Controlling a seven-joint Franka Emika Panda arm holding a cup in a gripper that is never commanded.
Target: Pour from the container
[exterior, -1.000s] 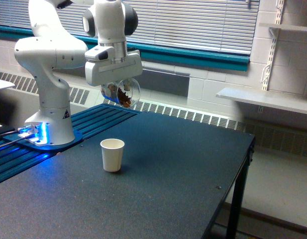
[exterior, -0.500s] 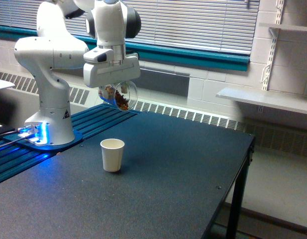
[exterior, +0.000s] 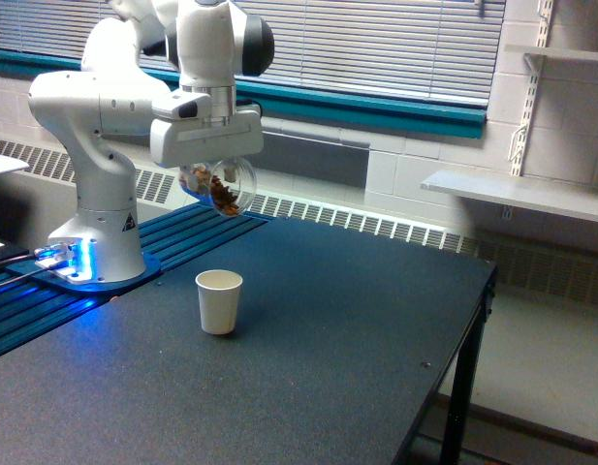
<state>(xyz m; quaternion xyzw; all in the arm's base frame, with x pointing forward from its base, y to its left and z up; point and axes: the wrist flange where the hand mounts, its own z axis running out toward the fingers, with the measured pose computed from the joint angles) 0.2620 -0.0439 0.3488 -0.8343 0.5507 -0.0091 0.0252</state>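
The container (exterior: 221, 186) is a small clear rounded cup with brown bits inside, held tilted in the air under the white arm's hand. My gripper (exterior: 209, 174) is shut on the container; its fingertips are mostly hidden behind the hand and the cup. A white paper cup (exterior: 219, 301) stands upright and open on the dark table (exterior: 308, 368), below the container and roughly in line with it. No bits show falling between them.
The arm's white base (exterior: 97, 242) stands on a blue slatted platform (exterior: 47, 300) at the exterior view's left. The table's edge (exterior: 454, 378) runs down the exterior view's right. A wall shelf (exterior: 517, 192) and a radiator grille lie behind.
The hand with the container has shifted toward the exterior view's left over the last second. The paper cup has not moved.
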